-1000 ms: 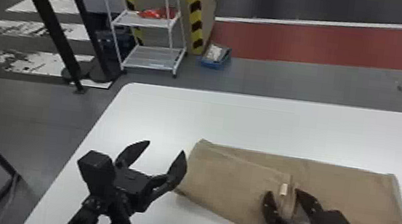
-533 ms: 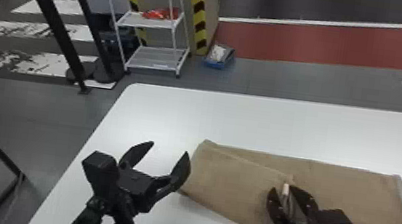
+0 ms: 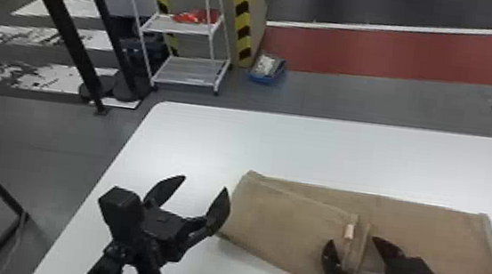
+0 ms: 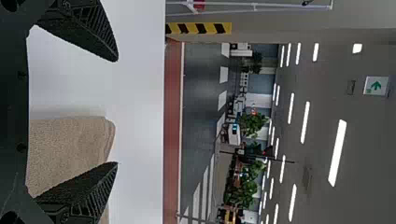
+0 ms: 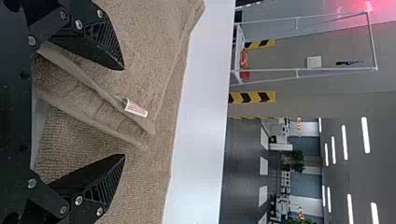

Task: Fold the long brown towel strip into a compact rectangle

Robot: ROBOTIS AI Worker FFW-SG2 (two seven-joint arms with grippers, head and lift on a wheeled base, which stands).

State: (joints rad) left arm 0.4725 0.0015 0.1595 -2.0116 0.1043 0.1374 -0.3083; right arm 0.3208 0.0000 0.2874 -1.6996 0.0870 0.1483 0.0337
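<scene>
The black two-fingered right tool [image 3: 352,241] is opening wider, apparently releasing the first fold; the long brown towel strip [image 3: 285,229] is lying partly folded on the white counter [image 3: 346,155], beside the open black left tool [image 3: 205,182].

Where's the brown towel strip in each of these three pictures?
Head view: the brown towel strip lies on the white table, centre to right.
Left wrist view: its folded end, partly hidden by one finger of the left gripper.
Right wrist view: beyond the right gripper, white tag between its fingers.
Shared landmark: yellow-and-black striping.
</scene>
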